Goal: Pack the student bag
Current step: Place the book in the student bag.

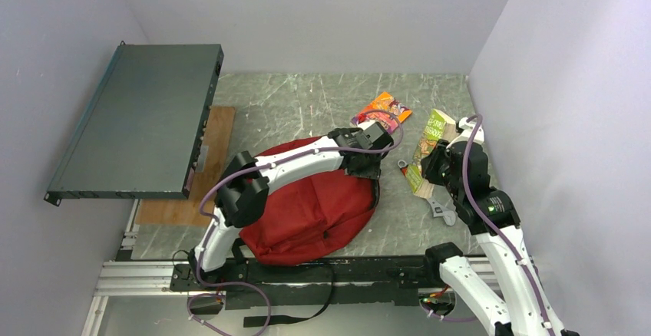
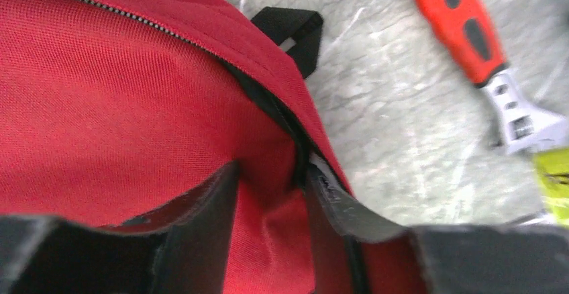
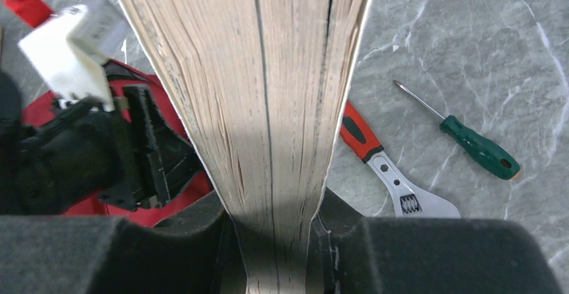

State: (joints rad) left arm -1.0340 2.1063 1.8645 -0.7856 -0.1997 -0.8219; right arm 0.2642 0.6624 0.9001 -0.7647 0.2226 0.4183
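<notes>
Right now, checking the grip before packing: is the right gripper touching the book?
Touching. The right wrist view shows the right gripper with both fingers pressed against the book, no gap either side.

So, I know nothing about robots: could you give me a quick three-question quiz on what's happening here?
1. True or false: the right gripper holds a book.
2. The screwdriver has a handle that is: A red, B green, C blue?
3. Fill the gap: the left gripper has a finger on each side of an edge of the red ___.

Key: 1 true; 2 B; 3 bag.
</notes>
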